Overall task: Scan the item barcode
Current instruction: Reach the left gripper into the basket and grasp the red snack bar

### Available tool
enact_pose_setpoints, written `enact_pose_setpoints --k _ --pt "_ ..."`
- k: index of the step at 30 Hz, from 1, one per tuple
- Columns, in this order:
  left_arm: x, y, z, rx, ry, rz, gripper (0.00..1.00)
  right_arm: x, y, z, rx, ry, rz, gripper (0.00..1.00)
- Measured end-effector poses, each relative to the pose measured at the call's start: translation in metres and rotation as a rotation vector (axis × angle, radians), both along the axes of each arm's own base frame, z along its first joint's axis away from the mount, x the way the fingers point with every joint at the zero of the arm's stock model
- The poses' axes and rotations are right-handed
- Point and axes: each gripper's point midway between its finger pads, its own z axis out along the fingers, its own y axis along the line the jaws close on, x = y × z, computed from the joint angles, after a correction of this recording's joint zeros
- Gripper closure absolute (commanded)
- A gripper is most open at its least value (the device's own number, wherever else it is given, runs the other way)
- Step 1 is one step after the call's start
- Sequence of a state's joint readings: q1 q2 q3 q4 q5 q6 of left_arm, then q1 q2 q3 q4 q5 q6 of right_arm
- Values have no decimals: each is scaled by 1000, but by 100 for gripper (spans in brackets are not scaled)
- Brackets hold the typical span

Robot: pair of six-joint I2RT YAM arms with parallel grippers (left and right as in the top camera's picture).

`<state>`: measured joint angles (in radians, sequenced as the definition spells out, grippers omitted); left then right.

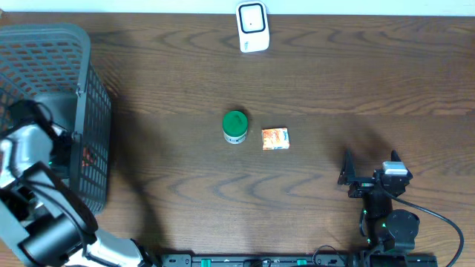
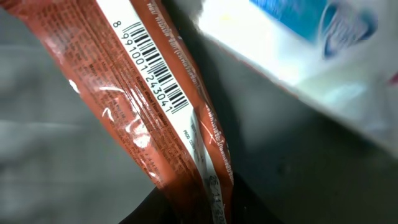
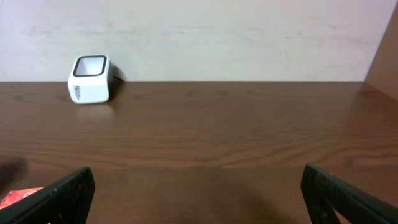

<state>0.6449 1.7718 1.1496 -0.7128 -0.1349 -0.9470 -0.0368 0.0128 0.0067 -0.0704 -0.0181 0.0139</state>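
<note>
Brown packet (image 2: 155, 130), barcode (image 2: 149, 65) up, pinched in closed left gripper (image 1: 68, 148) inside grey basket (image 1: 44, 44); right gripper (image 3: 199, 193) jaws spread wide, empty, well apart from packet.

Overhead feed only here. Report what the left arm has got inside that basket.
Observer: The left gripper is shut on a reddish-brown packet, going by the left wrist view.
Operator: Give me the barcode's position.
Observer: The barcode sits on a white strip along the packet's edge, facing the wrist camera, digits legible.
Operator: List anything else down there.
Observer: A white and blue pack lies blurred beside the packet; I cannot tell whether they touch.
</note>
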Motion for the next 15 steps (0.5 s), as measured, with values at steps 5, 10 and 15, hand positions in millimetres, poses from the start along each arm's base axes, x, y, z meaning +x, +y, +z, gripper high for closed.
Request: enact_pose_setpoints --k 5,10,15 --pt "36 20 102 25 -339 -13 74 0 0 0 0 0 0 1" --pt "65 -7 283 176 -841 -160 74 0 0 0 0 0 0 1" --pt "74 -106 397 196 -1196 -465 74 0 0 0 0 0 0 1"
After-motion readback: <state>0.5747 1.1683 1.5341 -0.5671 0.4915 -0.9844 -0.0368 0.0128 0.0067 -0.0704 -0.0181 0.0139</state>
